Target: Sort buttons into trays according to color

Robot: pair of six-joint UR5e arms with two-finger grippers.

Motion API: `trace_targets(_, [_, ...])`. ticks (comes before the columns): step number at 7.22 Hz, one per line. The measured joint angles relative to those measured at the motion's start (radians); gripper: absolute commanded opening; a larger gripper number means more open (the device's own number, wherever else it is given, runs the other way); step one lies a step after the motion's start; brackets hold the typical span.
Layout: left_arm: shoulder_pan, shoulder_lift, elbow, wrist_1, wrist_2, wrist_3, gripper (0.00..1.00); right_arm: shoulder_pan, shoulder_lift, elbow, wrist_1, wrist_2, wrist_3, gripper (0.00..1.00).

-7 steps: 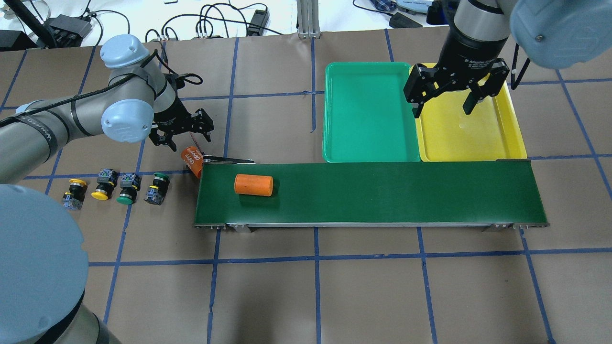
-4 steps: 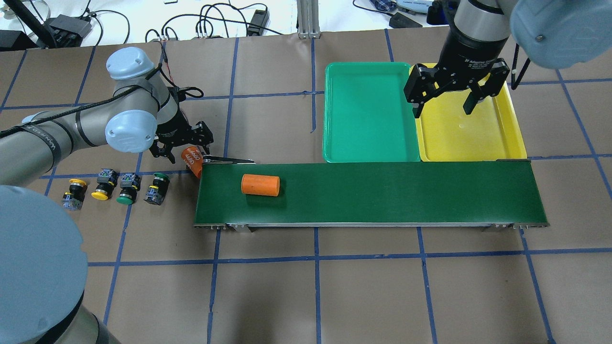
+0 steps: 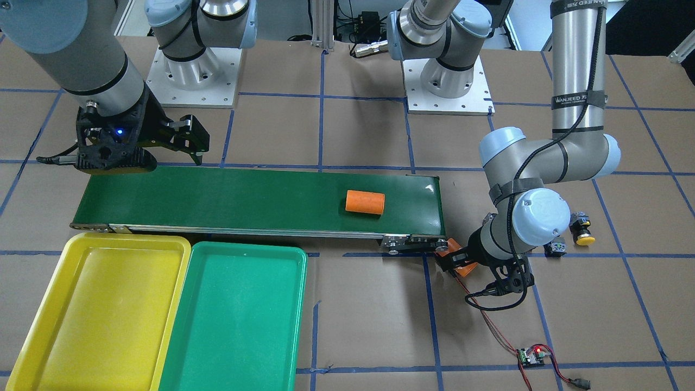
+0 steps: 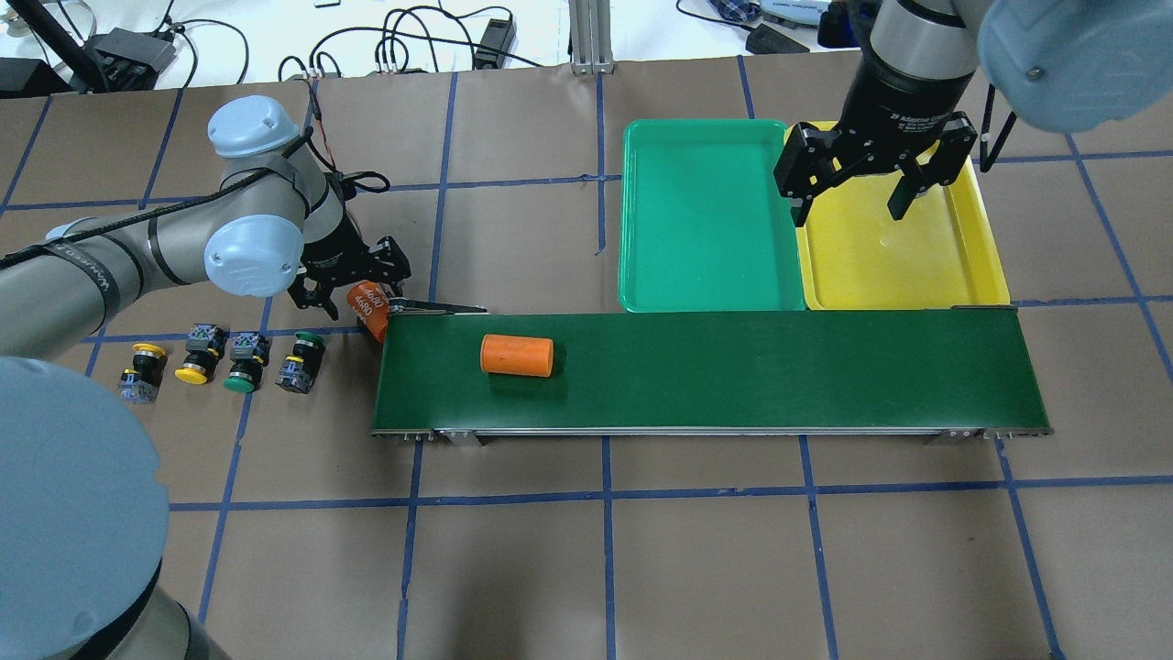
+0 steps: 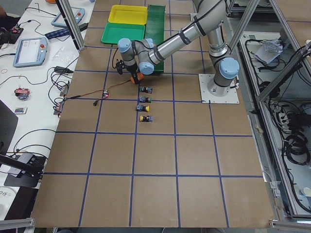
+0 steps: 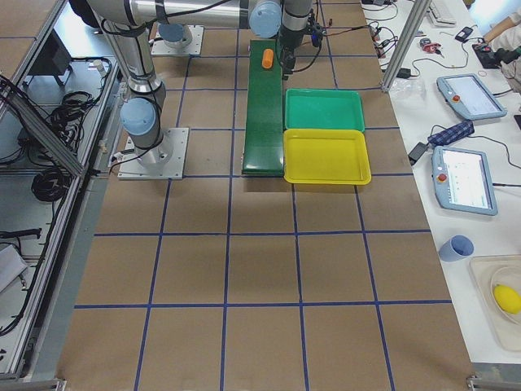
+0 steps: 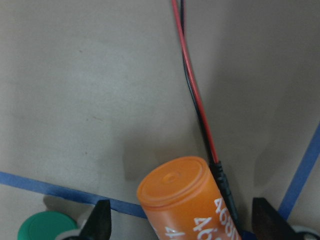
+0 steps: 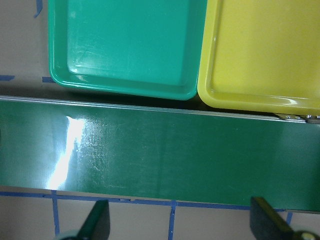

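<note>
on the paper-covered table [image 4: 550, 550], off the robot's-left end of the dark-green conveyor belt [image 4: 733, 367], four push-buttons are lying in a row on their sides: the first yellow button [image 4: 142, 369], the second yellow button [image 4: 199, 352], the first green button [image 4: 246, 360] and the second green button [image 4: 301, 360]. they are sitting close together and well apart from both trays.

just beyond that row, the left tool [image 4: 351, 286] is hovering low with its fingers spread wide, straddling a tilted orange cylinder marked "4680" [image 4: 367, 307] beside the belt's end corner. in the left wrist view neither fingertip is touching the cylinder, and a red-and-black wire [image 7: 200, 115] is running along the table right next to it.

a plain orange cylinder [image 4: 517, 356] is lying on its side on the belt, nearer that same end.

across the belt from the robot, the green tray [image 4: 706, 137] and the yellow tray [image 4: 916, 275] are sitting side by side, touching each other and hard against the belt's far edge. the right tool [image 4: 848, 206] is hanging open above the yellow tray, close to the edge it shares with the green one, gripping nothing.
</note>
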Motion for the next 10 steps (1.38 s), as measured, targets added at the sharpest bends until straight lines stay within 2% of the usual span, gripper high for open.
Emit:
trace_targets(3, [0.006, 0.003, 0.004, 0.000, -0.011, -0.002, 0.00, 0.000, -0.001, 0.000, 0.001, 0.000, 0.000, 1.00])
trace_targets(6, [0.074, 0.036, 0.029, -0.002, -0.045, -0.021, 0.00, 0.000, -0.001, 0.000, 0.000, 0.000, 0.000, 1.00])
trace_targets(7, [0.084, 0.064, 0.032, -0.005, -0.055, -0.100, 0.00, 0.000, -0.001, 0.000, 0.001, 0.000, 0.000, 1.00])
trace_targets(10, [0.057, 0.177, -0.010, -0.084, -0.111, -0.523, 0.00, 0.000, 0.000, 0.000, 0.001, -0.001, 0.000, 1.00])
